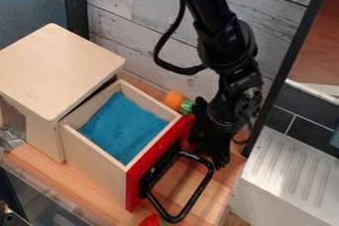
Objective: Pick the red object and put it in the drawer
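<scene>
The black gripper (210, 151) hangs low over the wooden surface, just right of the drawer's red front panel and behind its black handle. At the bottom edge of the camera view lies a small red object (151, 220) with a bit of green, partly cut off and beside the lower end of the handle. The gripper is above and to the right of it, well apart from it. The wooden drawer (94, 158) stands pulled out; its blue-lined inside (124, 127) holds no object that I can see.
An orange object (175, 99) and a green one (187, 106) sit behind the drawer, near the grey plank wall. The black handle (193, 207) juts out from the drawer front. To the right stands a ridged silver-white box (291, 170); the wooden cabinet (59, 74) is at left.
</scene>
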`<state>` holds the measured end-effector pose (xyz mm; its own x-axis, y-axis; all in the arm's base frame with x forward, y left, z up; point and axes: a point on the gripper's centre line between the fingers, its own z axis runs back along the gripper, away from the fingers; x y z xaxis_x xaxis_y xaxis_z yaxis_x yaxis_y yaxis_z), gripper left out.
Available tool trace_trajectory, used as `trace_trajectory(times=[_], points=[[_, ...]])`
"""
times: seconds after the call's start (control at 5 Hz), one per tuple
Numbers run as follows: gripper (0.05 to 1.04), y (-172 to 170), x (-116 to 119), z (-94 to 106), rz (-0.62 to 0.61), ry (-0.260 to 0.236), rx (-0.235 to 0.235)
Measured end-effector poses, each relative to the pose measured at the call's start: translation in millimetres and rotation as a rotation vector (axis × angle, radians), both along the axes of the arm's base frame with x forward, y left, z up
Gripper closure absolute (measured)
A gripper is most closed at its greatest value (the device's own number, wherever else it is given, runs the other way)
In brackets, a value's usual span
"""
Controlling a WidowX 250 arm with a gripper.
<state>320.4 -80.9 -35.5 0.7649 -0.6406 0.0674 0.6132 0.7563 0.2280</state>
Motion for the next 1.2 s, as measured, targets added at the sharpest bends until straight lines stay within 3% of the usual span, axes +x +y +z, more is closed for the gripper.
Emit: trace_trajectory(times=[0.6,1.0,1.2], points=[[0.829,-20,-18,93.7,-0.058,-0.158,-0.120],[0.829,-5,-48,146.5,-0.091,-0.236,-0.147],[0.829,15,-61,161.5,-0.077,-0.255,-0.161]])
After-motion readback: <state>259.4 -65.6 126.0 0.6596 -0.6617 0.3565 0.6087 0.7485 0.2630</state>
